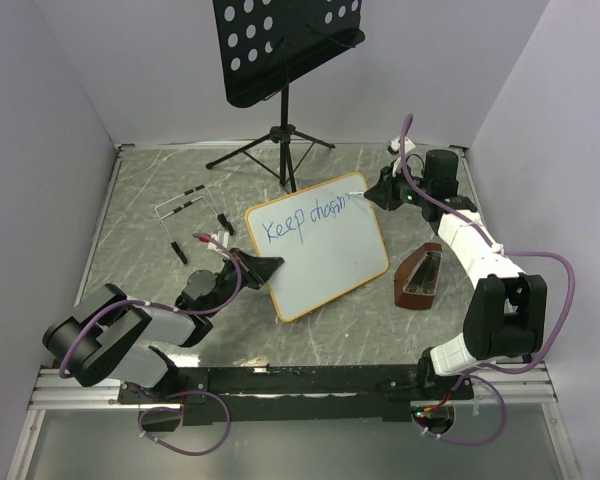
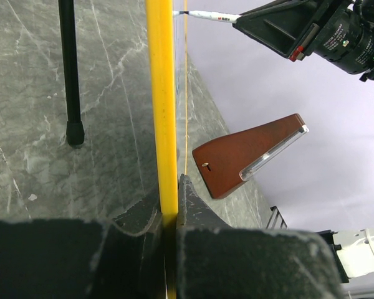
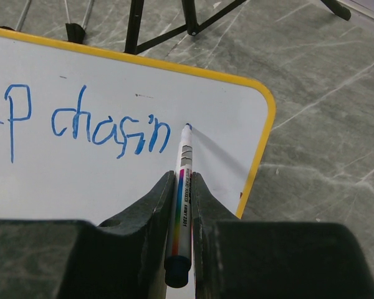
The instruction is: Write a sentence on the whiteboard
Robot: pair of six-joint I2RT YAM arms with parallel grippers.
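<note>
The whiteboard [image 1: 325,255] with its thin orange frame lies tilted in the middle of the table. Its left edge [image 2: 162,106] is pinched by my left gripper [image 1: 265,268], which is shut on it. Blue lettering, the sentence [image 1: 305,218], reads "Keep chasin" along the top line; the right wrist view shows its end, "chasin" [image 3: 112,128]. My right gripper [image 3: 182,187] is shut on a white marker [image 3: 183,187] with a rainbow stripe. The marker's blue tip [image 3: 187,126] touches the board just right of the last letter, near the top right corner.
A black perforated music stand [image 1: 280,50] on a tripod stands behind the board. A brown wooden metronome [image 1: 420,278] lies to the board's right. A wire rack [image 1: 185,205] lies at the left. Grey walls close the table in.
</note>
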